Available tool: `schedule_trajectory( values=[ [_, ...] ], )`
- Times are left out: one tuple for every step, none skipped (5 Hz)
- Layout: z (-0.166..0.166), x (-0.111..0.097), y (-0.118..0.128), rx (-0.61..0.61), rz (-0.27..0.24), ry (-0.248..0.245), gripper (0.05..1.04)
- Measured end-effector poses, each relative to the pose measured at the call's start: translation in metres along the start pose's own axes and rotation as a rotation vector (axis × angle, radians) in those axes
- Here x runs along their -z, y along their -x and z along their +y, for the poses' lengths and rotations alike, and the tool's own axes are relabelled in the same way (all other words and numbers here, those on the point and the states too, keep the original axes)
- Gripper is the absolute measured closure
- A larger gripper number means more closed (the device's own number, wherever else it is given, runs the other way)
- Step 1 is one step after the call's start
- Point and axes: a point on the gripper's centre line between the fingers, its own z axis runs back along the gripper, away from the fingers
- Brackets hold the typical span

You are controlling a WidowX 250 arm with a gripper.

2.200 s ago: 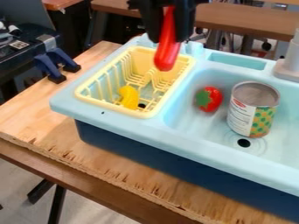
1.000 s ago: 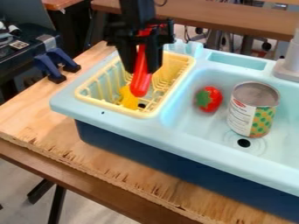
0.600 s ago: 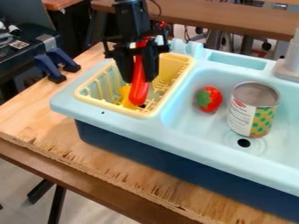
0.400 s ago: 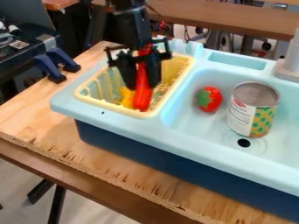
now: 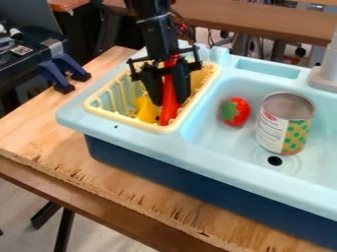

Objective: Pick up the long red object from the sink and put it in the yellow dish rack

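Long red toy [image 5: 169, 111] — tight in the black gripper [image 5: 171, 102], fingers its width apart — inside yellow dish rack [image 5: 123, 119], left.

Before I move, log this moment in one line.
gripper: holding red object, lower end inside yellow basket | yellow object: in basket | red-green toy, can: sink basin
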Motion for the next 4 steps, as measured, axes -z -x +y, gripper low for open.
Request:
schedule_trajectory(
  values=[
    [-0.0007, 0.0015, 0.0002, 0.007, 0.008, 0.007, 0.446],
    [-0.0003, 0.0002, 0.0021, 0.004, 0.018, 0.017, 0.173],
    [-0.0003, 0.0002, 0.0024, 0.004, 0.020, 0.017, 0.098],
    [-0.0100, -0.0078, 0.0078, 0.048, 0.001, 0.016, 0.095]
  ],
)
